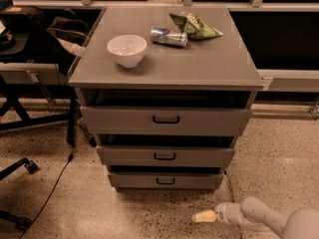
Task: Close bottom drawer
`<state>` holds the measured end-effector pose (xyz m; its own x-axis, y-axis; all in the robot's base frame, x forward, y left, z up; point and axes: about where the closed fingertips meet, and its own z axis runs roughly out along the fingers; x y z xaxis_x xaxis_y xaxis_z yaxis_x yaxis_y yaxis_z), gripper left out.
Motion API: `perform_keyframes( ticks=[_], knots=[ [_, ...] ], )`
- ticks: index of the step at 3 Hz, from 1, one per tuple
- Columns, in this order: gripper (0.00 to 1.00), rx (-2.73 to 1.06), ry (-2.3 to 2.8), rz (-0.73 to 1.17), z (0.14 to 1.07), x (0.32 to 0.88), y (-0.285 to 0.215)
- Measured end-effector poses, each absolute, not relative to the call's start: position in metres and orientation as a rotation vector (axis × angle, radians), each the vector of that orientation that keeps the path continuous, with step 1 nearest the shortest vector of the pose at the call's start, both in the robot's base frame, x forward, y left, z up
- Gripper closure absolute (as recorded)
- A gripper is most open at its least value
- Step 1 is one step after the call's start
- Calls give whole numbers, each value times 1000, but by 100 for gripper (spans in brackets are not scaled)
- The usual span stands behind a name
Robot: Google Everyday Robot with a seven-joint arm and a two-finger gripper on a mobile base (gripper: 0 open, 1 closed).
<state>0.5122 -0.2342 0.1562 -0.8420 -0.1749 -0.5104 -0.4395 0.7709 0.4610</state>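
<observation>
The bottom drawer [165,181] is the lowest of three grey drawers in the cabinet, with a small black handle [165,181] at its centre. It stands pulled out a little, with a dark gap above its front. The middle drawer [165,156] and top drawer [166,120] also stand out from the cabinet. My gripper [203,216] is low over the floor, in front of the bottom drawer and to its right, apart from it. Its cream tip points left. The white arm [259,217] comes in from the lower right corner.
On the cabinet top [209,59] are a white bowl [126,49], a lying can [169,36] and a green snack bag [194,27]. A black chair base and a cable [50,193] lie on the speckled floor at the left. Dark window panels run behind.
</observation>
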Motion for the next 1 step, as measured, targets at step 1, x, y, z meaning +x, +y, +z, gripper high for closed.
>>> perform_keyframes(
  ticks=[1],
  knots=[
    [0,-464,2520,810,156,512,-234]
  ],
)
